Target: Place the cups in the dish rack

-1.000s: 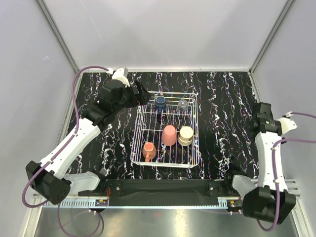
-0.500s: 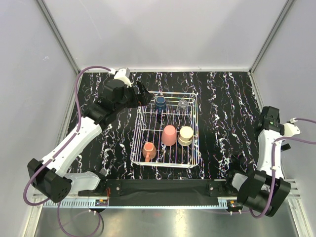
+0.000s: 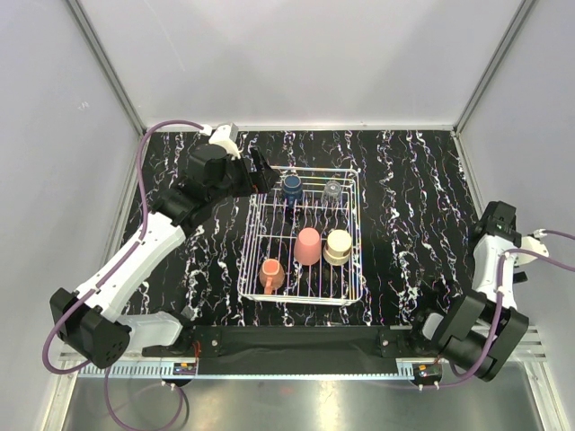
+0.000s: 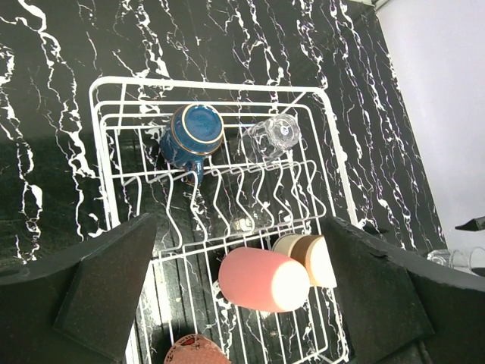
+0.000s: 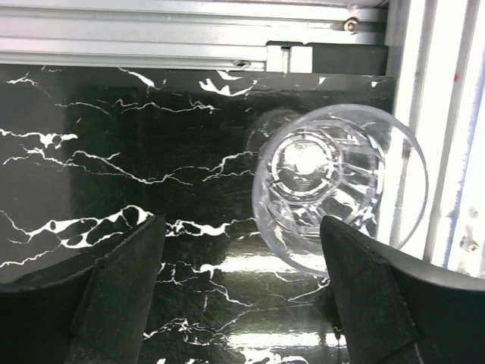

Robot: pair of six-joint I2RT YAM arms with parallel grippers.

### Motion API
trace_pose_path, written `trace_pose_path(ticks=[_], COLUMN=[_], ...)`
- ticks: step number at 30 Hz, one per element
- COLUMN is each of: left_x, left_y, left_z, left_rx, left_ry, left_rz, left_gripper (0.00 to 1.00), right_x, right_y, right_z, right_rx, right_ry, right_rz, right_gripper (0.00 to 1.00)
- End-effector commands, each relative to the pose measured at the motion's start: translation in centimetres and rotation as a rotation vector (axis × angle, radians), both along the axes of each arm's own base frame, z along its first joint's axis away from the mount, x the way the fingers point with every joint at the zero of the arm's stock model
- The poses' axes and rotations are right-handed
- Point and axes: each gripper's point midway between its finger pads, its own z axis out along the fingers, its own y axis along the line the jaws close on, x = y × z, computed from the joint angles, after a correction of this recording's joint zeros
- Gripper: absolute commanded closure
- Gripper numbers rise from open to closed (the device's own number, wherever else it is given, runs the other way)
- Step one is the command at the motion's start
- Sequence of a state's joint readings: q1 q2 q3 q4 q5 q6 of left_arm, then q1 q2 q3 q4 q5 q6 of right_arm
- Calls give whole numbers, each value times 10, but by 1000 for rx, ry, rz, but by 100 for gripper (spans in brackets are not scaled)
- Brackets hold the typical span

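Observation:
The white wire dish rack (image 3: 254,235) sits mid-table and holds five cups: dark blue cup (image 3: 292,187), clear glass (image 3: 332,190), pink tumbler (image 3: 308,245), cream cup (image 3: 339,246) and orange mug (image 3: 271,272). My left gripper (image 3: 263,173) hovers open and empty over the rack's far left corner. Its wrist view shows the blue cup (image 4: 193,133), glass (image 4: 273,136), tumbler (image 4: 261,279), cream cup (image 4: 307,258) and mug (image 4: 197,351). My right gripper (image 3: 499,218) is open above the second clear glass (image 5: 339,186), which stands upright close to its right finger (image 5: 371,303).
An aluminium frame rail (image 5: 189,34) and the white side wall (image 5: 462,152) run right beside the second glass. The enclosure walls close in the black marbled table (image 3: 404,180) on three sides. The rack's raised rim (image 4: 204,82) lies under my left gripper.
My right arm has swung back toward the table's right edge. My left gripper has shifted only slightly. The cups in the rack have not moved.

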State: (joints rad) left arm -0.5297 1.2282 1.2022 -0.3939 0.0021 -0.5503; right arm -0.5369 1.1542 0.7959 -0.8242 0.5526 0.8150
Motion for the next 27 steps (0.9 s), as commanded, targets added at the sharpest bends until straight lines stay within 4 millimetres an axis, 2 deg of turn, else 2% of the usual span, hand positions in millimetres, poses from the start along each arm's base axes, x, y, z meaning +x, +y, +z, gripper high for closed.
trace_pose_path(ticks=[1,2,7,12,13,14,17,19,22,23,24,27], left_x=[6,6,6,8,8,8,8,8,8,8,8,8], left_y=[-8,-9,-7,-4,-5,-6,-8,-9,-10,-10,-10,-11], left_z=[24,24,25,25,24,23,20,18,19,19,20,19], left_rx=[-55,-57,-54,-48,-48,-51,-53,-54,-58,-58,-58,-59], left_ry=[-59,-57,-62,-66,-62,-60,-50,-42,-43,-43,-47,-43], left_rz=[-22,-26,-18,-8,-7,-14,-21,-24,-28,-29,-28,-32], left_gripper=[1,1,1,1,1,1,1,1,1,1,1,1], right_x=[11,11,6,7,6,6,0,-2,2,2,3,9], right_y=[-4,-4,-5,-3,-1,-1,0,0,4,5,7,14], right_z=[-3,-5,-11,-17,-18,-16,-12,-11,-10,-11,-12,-17], right_rx=[0,3,11,30,37,31,16,10,20,27,41,85], right_ry=[-46,-39,-9,-8,-9,-17,-23,-29,-55,-55,-58,-75], right_rz=[0,-6,-46,-58,-58,-70,-82,-81,-50,-44,-38,-5], right_gripper=[11,12,34,44,48,57,69,71,86,95,100,100])
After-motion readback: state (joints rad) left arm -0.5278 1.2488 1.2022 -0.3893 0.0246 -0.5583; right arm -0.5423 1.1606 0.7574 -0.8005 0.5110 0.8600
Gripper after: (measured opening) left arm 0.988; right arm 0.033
